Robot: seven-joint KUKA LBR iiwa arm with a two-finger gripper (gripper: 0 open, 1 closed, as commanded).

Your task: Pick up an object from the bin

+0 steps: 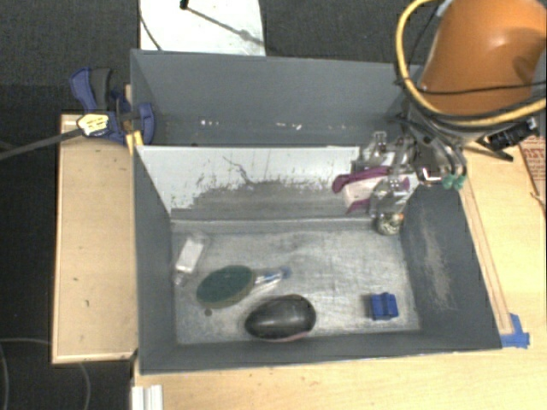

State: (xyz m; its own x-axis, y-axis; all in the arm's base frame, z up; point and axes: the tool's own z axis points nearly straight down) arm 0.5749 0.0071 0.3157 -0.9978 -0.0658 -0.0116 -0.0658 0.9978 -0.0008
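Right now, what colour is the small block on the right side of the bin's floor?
The small block is blue, in the camera view.

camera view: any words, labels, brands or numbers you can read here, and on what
No text can be read.
On the blue block: no print seen.
On the black oval thing: no print seen.
On the purple and white thing in the tool: any marking too blurred to read.

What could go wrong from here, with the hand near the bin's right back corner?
1. The hand seems to pinch the purple and white thing by one end; most of it sticks out sideways, so it might slip and fall.
2. The hand is also close to the bin's back wall, so the thing could catch on it.
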